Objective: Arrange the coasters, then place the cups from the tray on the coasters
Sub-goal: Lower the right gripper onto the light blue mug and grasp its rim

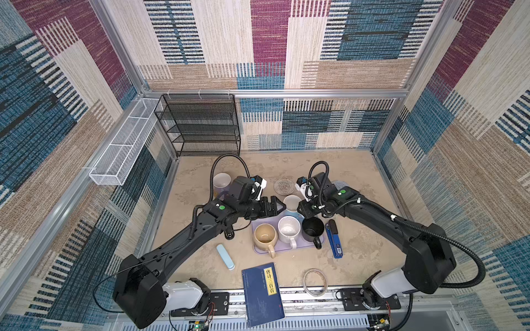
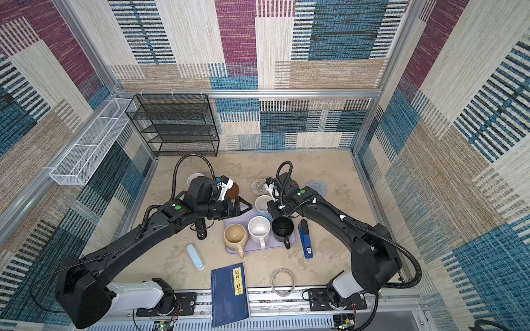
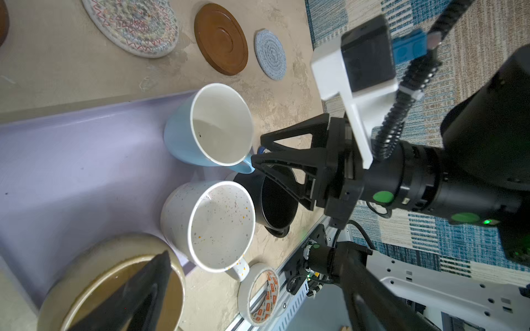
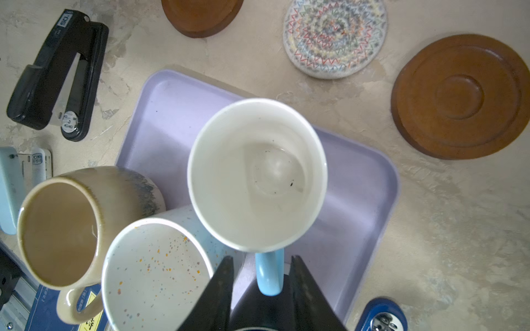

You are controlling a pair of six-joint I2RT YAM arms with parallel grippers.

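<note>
Beige (image 1: 265,235), speckled white (image 1: 289,229) and black (image 1: 312,229) cups stand on the lilac tray (image 1: 282,248). The light blue cup (image 4: 256,172) is at the tray's far edge. My right gripper (image 4: 261,266) straddles its handle, jaws narrowed, with thin gaps still showing. My left gripper (image 1: 279,207) hovers open over the tray's far left corner, empty. The lilac cup (image 1: 221,181) stands far left, with what lies under it hidden. The coasters lie in a far row: brown wood (image 4: 202,15), whitish lacy (image 1: 284,185), brown wood (image 4: 461,96) and grey-blue (image 2: 316,187).
A black stapler (image 1: 229,233) and a pale blue case (image 1: 225,256) lie left of the tray, a blue stapler (image 1: 334,240) right of it. A dark blue book (image 1: 262,293) and a tape ring (image 1: 315,282) lie in front. A black wire shelf (image 1: 200,126) stands at the back left.
</note>
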